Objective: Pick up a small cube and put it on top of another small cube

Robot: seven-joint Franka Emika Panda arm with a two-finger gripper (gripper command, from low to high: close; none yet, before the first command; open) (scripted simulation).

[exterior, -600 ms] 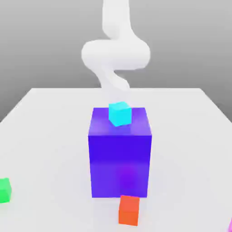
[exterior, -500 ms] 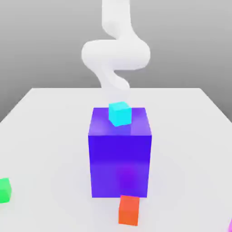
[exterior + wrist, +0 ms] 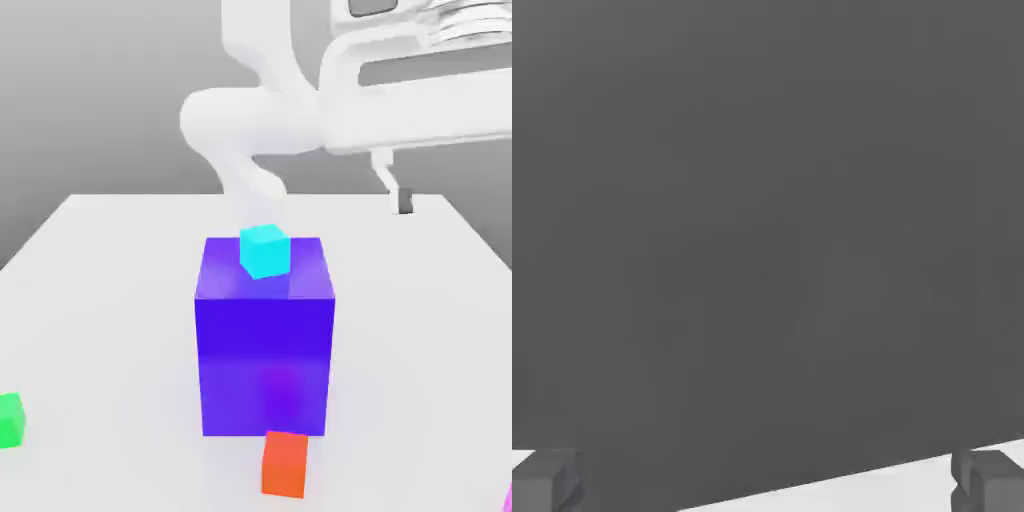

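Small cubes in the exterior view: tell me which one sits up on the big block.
The cyan cube. It rests on top of the blue block, while the green and red cubes are down on the table.

The violet block [image 3: 264, 365] looks glossy (almost like polished plastic).

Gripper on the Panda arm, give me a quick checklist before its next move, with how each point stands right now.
1. Gripper open: ok, its two fingers stand wide apart.
2. Nothing held between the fingers: ok.
3. Cyan cube resting on top of the big blue-violet block: ok.
4. Orange-red cube free of other cubes on top: ok.
5. Gripper lined up over a small cube: not ok, in the exterior view it hangs high, to that view's right of the cyan cube.
6. Which small cube goes on which: cannot tell.
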